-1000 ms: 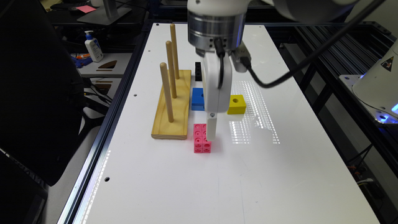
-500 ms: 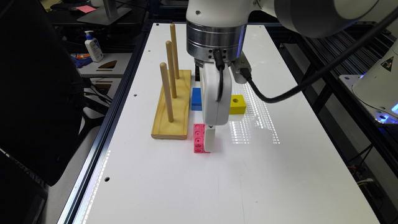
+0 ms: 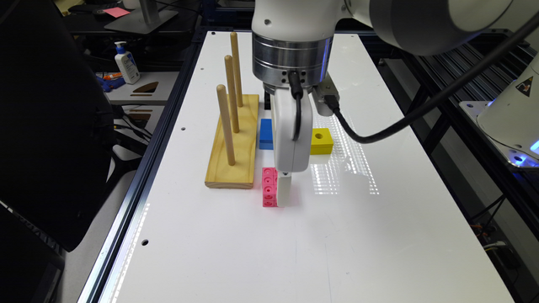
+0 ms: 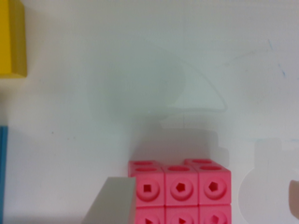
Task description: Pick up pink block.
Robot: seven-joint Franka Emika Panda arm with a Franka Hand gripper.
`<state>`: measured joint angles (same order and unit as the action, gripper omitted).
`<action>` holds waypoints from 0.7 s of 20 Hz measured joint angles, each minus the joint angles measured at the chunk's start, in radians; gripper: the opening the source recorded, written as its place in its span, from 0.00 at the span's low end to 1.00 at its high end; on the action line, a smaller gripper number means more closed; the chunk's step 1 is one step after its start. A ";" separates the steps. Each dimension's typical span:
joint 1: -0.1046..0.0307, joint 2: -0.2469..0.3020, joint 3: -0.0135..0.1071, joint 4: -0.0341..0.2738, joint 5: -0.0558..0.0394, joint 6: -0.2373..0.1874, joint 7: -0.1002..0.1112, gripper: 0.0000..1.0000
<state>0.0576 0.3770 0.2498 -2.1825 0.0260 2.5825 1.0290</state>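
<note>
The pink block (image 3: 268,187) lies flat on the white table (image 3: 379,235), just beyond the near end of the wooden peg base. My gripper (image 3: 283,190) is lowered to a little above the table right at the block, its white body directly above. In the wrist view the pink block (image 4: 180,191) sits between my two fingers: one grey finger (image 4: 111,201) touches one side, the other pale, blurred finger (image 4: 268,179) stands a small gap off the opposite side. The gripper (image 4: 187,203) is open around the block.
A wooden base with three upright pegs (image 3: 232,141) stands close beside the pink block. A blue block (image 3: 265,134) and a yellow block (image 3: 321,141) lie just behind the gripper, with a black cube (image 3: 266,102) further back. The table's metal edge (image 3: 139,202) runs along the exterior view's left.
The gripper has moved only slightly by the pink block, and its fingers now straddle the block. The block has not moved.
</note>
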 joint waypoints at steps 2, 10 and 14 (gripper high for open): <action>0.000 0.001 -0.001 0.001 -0.0002 0.000 0.000 1.00; -0.001 0.050 -0.017 0.003 -0.0203 0.047 0.000 1.00; -0.001 0.052 -0.021 0.008 -0.0238 0.048 0.000 1.00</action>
<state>0.0570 0.4294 0.2286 -2.1749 0.0022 2.6306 1.0291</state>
